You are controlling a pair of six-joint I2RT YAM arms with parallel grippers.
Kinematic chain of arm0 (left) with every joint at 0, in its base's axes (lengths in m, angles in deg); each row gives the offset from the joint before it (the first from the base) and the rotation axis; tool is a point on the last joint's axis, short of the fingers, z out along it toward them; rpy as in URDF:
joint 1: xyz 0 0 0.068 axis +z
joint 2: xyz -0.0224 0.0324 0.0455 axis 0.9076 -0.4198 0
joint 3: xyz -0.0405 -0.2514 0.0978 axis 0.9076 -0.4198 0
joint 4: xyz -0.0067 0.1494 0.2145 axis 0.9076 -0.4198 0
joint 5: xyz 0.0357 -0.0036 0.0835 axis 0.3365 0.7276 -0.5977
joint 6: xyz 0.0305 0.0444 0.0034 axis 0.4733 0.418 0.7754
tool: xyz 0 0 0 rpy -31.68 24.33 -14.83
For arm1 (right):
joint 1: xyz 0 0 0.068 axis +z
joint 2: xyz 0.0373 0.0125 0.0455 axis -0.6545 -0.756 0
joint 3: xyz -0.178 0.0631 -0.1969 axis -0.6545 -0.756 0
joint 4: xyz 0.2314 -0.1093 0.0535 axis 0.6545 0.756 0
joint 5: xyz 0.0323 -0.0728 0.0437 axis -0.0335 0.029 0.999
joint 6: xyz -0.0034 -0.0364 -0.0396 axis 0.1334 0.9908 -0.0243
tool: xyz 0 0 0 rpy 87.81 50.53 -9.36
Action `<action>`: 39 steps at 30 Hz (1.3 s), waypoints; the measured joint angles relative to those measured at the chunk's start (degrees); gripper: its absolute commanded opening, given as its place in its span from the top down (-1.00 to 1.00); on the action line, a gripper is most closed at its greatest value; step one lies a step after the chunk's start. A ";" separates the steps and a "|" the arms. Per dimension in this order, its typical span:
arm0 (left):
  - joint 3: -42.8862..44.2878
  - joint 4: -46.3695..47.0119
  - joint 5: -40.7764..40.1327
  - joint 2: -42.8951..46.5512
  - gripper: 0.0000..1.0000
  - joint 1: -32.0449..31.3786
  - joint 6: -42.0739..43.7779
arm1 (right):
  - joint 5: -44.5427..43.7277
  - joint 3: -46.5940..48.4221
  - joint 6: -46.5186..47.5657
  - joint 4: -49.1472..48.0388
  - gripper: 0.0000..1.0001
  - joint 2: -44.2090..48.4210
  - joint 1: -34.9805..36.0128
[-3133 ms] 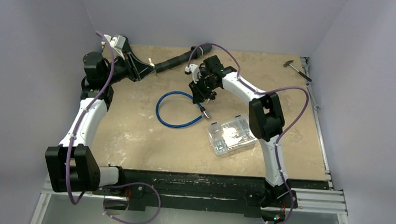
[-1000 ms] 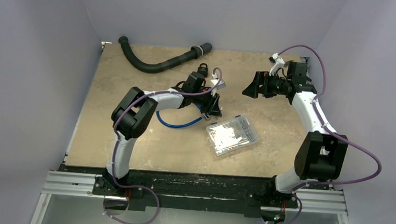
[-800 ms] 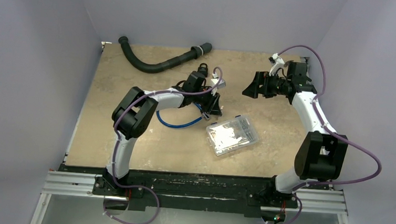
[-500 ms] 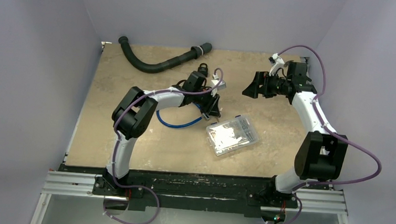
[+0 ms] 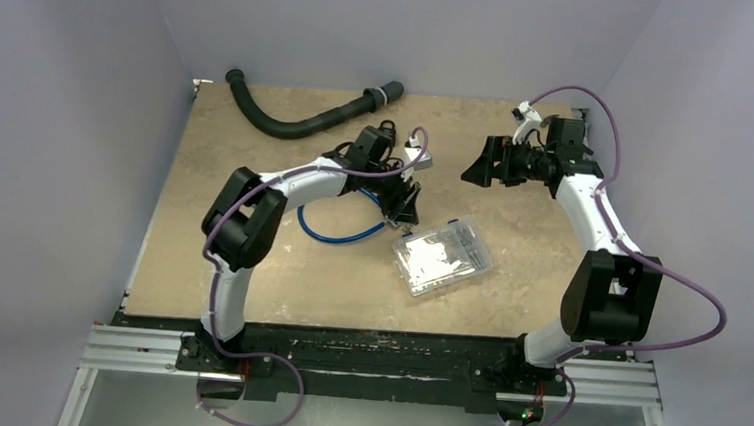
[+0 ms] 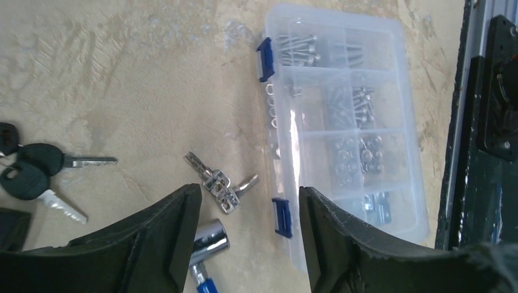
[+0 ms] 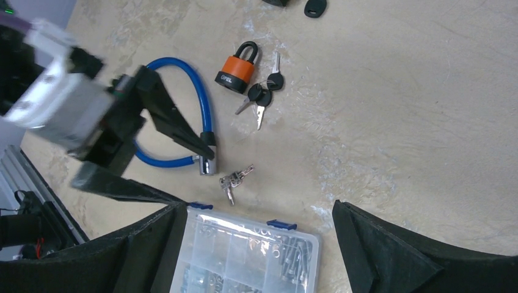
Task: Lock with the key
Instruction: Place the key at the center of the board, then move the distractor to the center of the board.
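Two arms are reaching over the table (image 5: 249,264) in the overhead view. The left gripper (image 5: 403,210) is hanging above the blue cable lock (image 5: 323,233) at centre, and the right gripper (image 5: 471,170) is hovering to its right. Left wrist camera: the jaws are standing released, with the silver keys (image 6: 218,182) lying on the table between them, just beside the clear parts box (image 6: 410,122). Right wrist camera: the jaws are gaping wide, grasping nothing, with an orange padlock (image 7: 236,67) lying beyond.

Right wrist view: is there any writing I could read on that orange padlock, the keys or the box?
Orange padlock: one small pale mark on its body, too blurred to read.
Black-headed keys: nothing legible.
Silver keys: any stamping is too small to read.
Clear parts box: no label visible.
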 measured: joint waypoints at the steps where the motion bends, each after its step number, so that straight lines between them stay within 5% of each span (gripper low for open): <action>1: -0.07 -1.11 -0.17 1.18 -0.19 0.00 1.62 | 0.00 0.00 0.00 0.00 -0.98 0.00 0.00; 9: -6.93 -13.64 -2.12 15.85 0.07 0.00 25.27 | 0.04 0.00 -0.02 0.00 -0.98 0.00 0.00; 15: -11.98 -21.59 -6.67 17.18 0.11 -0.59 35.89 | 0.00 0.00 -0.35 0.02 -0.98 0.17 -0.09; 31: -14.36 -18.58 -19.54 11.30 0.13 -14.34 37.35 | 3.89 0.13 -13.16 -2.34 -0.98 3.08 -10.54; 39: -6.88 -14.53 -23.37 5.07 0.02 -19.04 33.81 | 5.60 0.13 -16.70 -3.21 -0.98 5.57 -15.28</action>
